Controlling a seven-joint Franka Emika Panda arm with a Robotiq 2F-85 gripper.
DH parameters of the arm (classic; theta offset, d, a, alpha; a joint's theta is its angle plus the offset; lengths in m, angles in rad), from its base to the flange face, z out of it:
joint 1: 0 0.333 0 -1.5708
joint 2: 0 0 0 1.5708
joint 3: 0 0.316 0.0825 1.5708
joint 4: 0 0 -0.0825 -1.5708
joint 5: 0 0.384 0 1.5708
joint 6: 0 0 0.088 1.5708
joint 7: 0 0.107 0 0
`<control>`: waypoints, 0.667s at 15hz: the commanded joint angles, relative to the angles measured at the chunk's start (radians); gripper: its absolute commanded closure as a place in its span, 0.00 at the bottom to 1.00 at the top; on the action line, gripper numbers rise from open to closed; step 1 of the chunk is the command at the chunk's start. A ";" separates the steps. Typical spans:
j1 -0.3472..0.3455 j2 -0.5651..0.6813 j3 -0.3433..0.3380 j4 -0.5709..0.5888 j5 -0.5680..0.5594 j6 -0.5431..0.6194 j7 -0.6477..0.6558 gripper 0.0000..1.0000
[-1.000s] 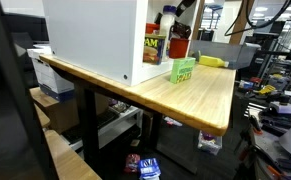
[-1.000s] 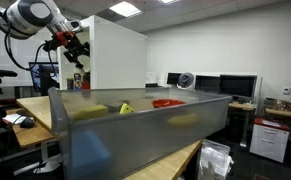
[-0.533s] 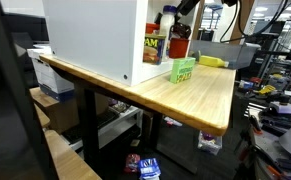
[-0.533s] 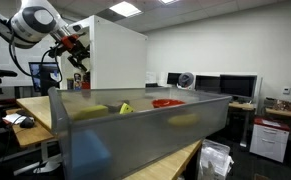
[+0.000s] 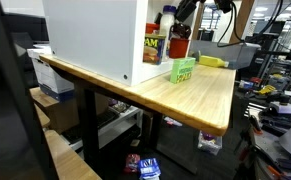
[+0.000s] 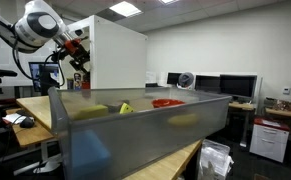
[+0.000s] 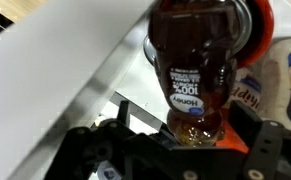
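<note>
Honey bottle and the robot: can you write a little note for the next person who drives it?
Tool: open, holding nothing.
Honey bottle: right in front of the tool in the wrist view, inside the white cabinet, with a red cup close by.
Done: the tool is lined up with the bottle.
Left: the bottle is not yet gripped.

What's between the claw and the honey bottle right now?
Nothing: in the wrist view the honey bottle stands right at the open claw, with no other thing in the gap.
</note>
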 commanded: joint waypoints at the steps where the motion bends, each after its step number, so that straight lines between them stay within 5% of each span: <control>1: -0.032 0.032 0.024 0.002 -0.040 0.049 0.036 0.00; 6: -0.048 0.057 0.049 -0.002 -0.027 0.084 0.043 0.00; 8: -0.054 0.063 0.058 -0.003 -0.028 0.092 0.050 0.25; 10: -0.058 0.065 0.064 -0.004 -0.024 0.098 0.053 0.35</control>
